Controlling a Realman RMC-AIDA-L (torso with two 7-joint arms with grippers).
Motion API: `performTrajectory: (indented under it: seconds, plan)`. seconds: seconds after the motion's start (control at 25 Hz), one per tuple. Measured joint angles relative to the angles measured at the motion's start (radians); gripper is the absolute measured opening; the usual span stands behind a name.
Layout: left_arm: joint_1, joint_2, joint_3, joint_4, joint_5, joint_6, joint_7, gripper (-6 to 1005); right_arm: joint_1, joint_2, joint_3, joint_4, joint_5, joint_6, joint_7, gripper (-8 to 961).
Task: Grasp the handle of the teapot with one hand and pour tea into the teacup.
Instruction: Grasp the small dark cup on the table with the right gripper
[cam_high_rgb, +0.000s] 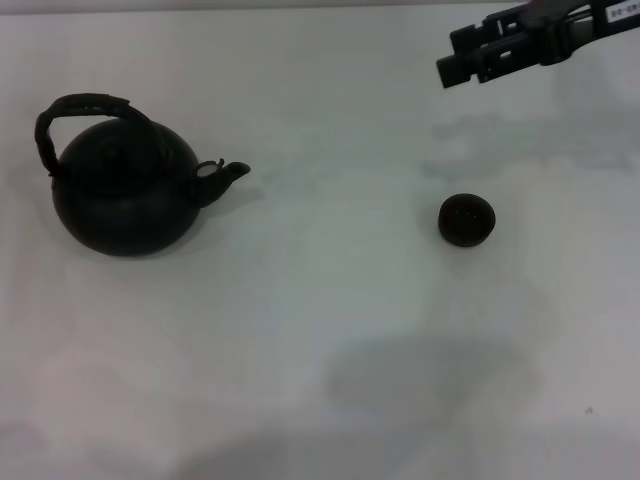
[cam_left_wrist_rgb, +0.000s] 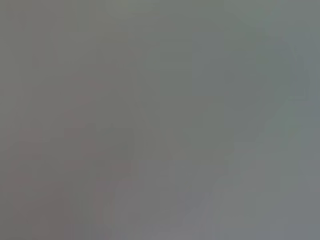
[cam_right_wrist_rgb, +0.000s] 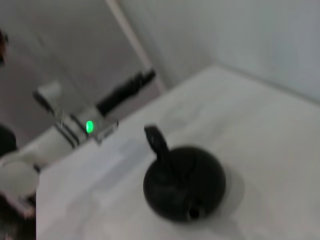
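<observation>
Right gripper (cam_high_rgb: 447, 68) is hovering at the far right of the head view, fingers wide apart, well above the teacup (cam_high_rgb: 467, 220); the teapot (cam_high_rgb: 125, 190) is sitting far left, handle (cam_high_rgb: 80, 110) arched overhead. Left wrist view is showing nothing legible. Right wrist view is showing the teapot (cam_right_wrist_rgb: 184, 182) on the table (cam_right_wrist_rgb: 270, 130).

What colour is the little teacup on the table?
Black, or very dark. The teacup shows best in the head view, standing apart from the equally dark teapot.

A lab-like test room: bare white table (cam_high_rgb: 320, 350) against plain walls (cam_right_wrist_rgb: 240, 35) (nothing homely).
</observation>
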Motion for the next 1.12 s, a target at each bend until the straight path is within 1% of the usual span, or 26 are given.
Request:
performTrajectory:
  seconds: [0.08,0.24,0.32,0.4,0.48,0.56,0.72,0.76,0.8,0.84,0.92,1.0,1.12]
  plan:
    - [0.001,0.0,-0.022,0.0,0.0,0.002,0.0,797,0.03,0.003,0.009,-0.042,-0.08,-0.02,0.063,844]
    - [0.002,0.001,-0.028,0.0,0.0,0.0,0.0,797,0.102,0.014,0.016,-0.107,-0.218,-0.062,0.155,843]
    - [-0.001,0.002,-0.028,0.006,0.0,0.0,0.0,797,0.134,0.028,0.016,-0.127,-0.27,-0.086,0.18,843]
    - [-0.002,0.002,-0.028,0.016,0.0,0.0,0.0,797,0.17,0.051,0.016,-0.149,-0.336,-0.112,0.198,843]
    - [0.002,0.002,-0.033,0.024,0.0,-0.001,-0.001,798,0.217,0.085,0.016,-0.173,-0.438,-0.133,0.227,843]
    - [0.003,0.002,-0.046,0.024,0.0,-0.002,-0.002,798,0.255,0.127,0.028,-0.2,-0.554,-0.144,0.259,842]
    - [0.007,0.001,-0.063,0.023,0.0,-0.009,-0.015,798,0.293,0.238,0.107,-0.253,-0.812,-0.186,0.278,842]
    - [0.009,0.001,-0.063,0.023,0.0,-0.01,-0.017,798,0.295,0.273,0.131,-0.276,-0.893,-0.198,0.278,842]
    - [0.012,0.0,-0.064,0.023,0.0,-0.011,-0.02,798,0.295,0.291,0.143,-0.288,-0.932,-0.202,0.278,843]
    - [0.013,0.0,-0.064,0.023,0.0,-0.012,-0.021,798,0.293,0.317,0.152,-0.308,-0.993,-0.208,0.279,843]
    - [0.014,0.0,-0.064,0.023,0.0,-0.012,-0.022,798,0.288,0.346,0.158,-0.326,-1.066,-0.215,0.282,844]
    - [0.015,0.0,-0.064,0.023,0.0,-0.012,-0.022,798,0.282,0.354,0.156,-0.328,-1.085,-0.215,0.291,843]
    - [0.016,0.0,-0.064,0.024,0.0,-0.012,-0.024,797,0.256,0.356,0.151,-0.327,-1.088,-0.198,0.299,842]
